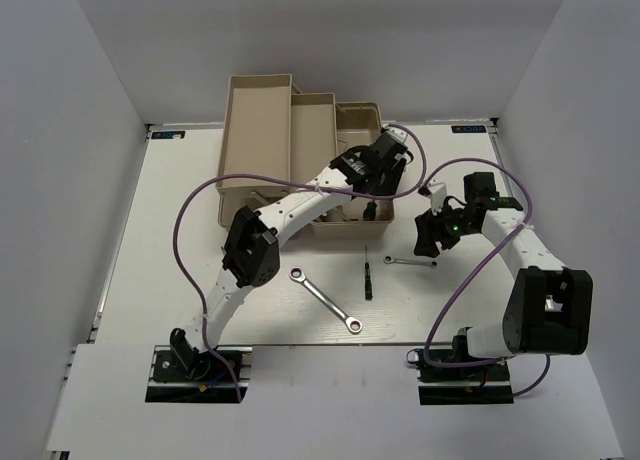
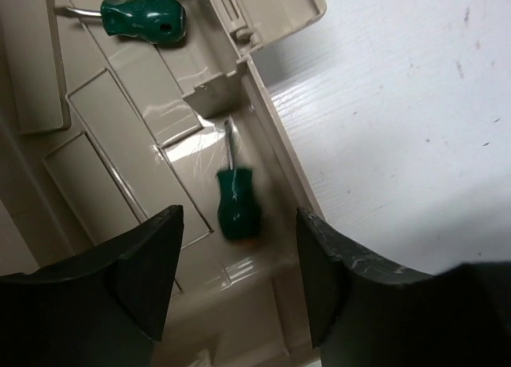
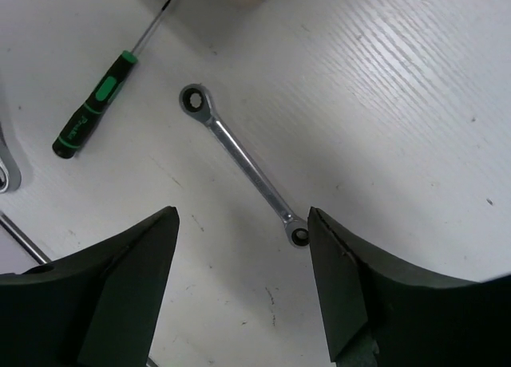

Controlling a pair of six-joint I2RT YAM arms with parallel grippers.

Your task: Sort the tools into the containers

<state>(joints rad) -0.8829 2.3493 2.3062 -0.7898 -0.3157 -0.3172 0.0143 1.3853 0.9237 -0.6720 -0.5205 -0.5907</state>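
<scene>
White worktop [image 1: 200,280], walled in white. The right tool [image 3: 239,251], jaws wide and empty, hangs just above the short wrench [image 3: 243,163]. It is stiff, slick steel, probably best pinched mid-shaft. The left tool [image 2: 239,259], also spread and empty, hovers over a stubby green screwdriver [image 2: 238,211] inside the toolbox [image 2: 275,140]. Beyond, a long wrench [image 1: 326,300] lies on the worktop.

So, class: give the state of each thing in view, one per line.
left pincer, open, empty, over toolbox
right pincer, open, empty, over short wrench
toolbox, folded open
stubby green screwdriver, loose in toolbox
second green screwdriver, loose in toolbox
short wrench, flat on table
long wrench, flat on table
slim screwdriver, flat on table
</scene>
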